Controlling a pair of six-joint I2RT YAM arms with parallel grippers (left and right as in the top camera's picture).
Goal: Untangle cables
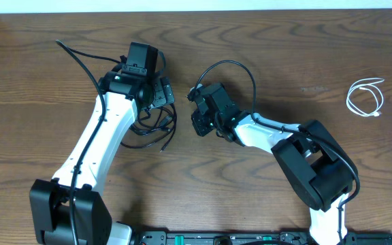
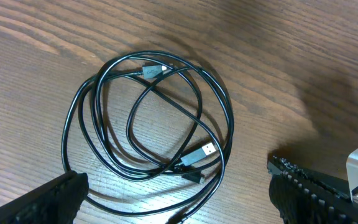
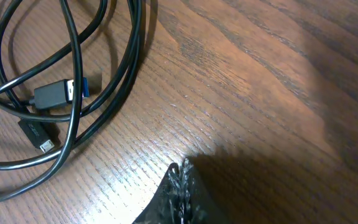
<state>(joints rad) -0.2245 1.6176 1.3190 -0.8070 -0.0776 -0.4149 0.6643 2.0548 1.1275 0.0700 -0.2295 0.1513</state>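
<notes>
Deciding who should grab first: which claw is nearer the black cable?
Left. The left claw, open, hangs directly over the coiled black cable, straddling it. The right claw, shut, is off to the coil's side, clear of it.

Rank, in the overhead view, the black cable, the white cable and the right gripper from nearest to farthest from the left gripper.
From the left gripper:
1. black cable: directly below its open jaws.
2. right gripper: close by, on the right of the coil.
3. white cable: far off on the right side.
</notes>
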